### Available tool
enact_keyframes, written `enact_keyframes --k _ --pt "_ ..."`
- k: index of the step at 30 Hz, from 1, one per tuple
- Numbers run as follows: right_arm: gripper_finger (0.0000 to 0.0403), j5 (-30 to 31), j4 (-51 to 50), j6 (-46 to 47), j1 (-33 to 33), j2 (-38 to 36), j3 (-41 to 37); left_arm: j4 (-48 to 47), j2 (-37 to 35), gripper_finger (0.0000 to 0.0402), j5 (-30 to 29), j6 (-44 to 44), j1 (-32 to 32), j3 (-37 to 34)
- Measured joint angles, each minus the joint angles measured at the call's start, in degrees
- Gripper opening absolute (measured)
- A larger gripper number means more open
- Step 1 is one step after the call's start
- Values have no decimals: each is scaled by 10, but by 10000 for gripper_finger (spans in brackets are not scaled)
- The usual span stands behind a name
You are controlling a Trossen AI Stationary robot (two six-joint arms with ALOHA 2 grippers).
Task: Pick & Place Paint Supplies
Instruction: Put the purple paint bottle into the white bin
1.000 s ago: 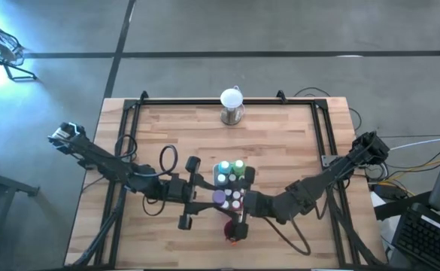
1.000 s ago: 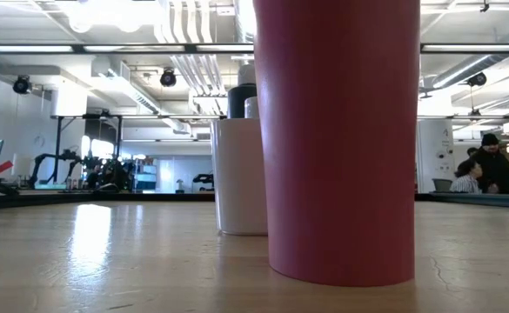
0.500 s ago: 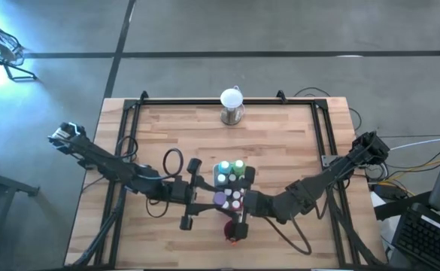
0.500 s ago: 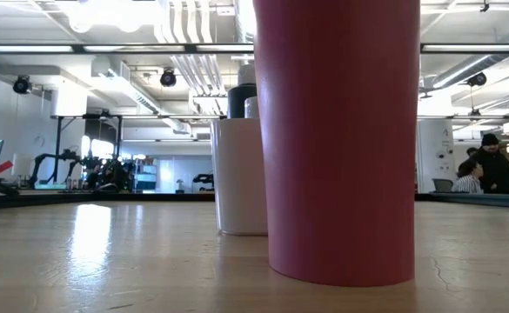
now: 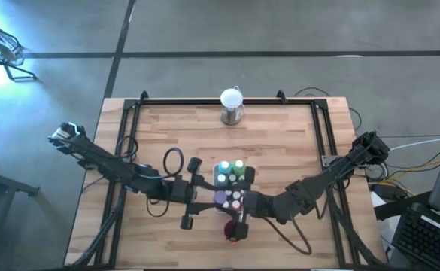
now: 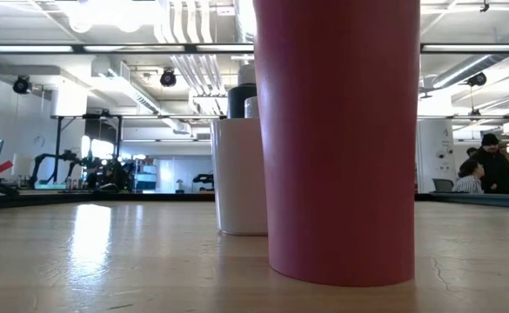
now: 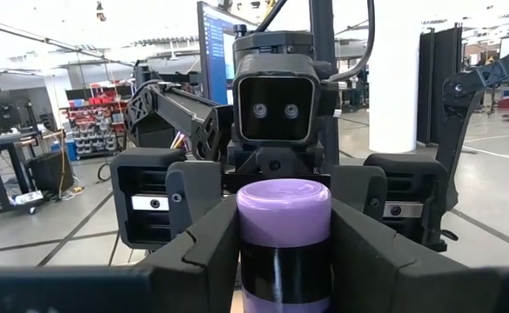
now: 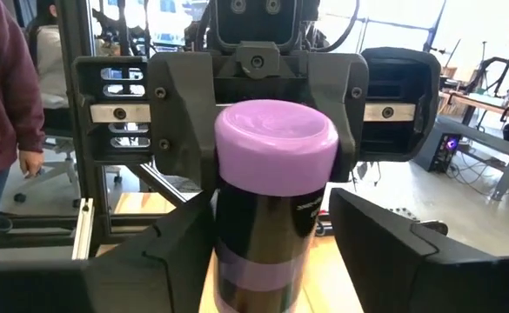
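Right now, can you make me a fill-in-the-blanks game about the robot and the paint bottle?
1. The left pincer is shut on a bottle with a ____ cap.
2. The pincer facing it across that bottle belongs to the ____ arm.
3. The globe on the metal base is ____.
4. In the low view, the white tray stands ____ the tall red cup.

Missing words: purple; right; white; behind.
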Motion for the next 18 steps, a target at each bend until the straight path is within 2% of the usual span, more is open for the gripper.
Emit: enact_keyframes --k 12,18 --pt "154 -4 0 -4 0 -1 0 0 0 158 -2 2 0 0" --pt "144 -4 0 -4 0 -1 0 0 0 158 -1 1 0 0"
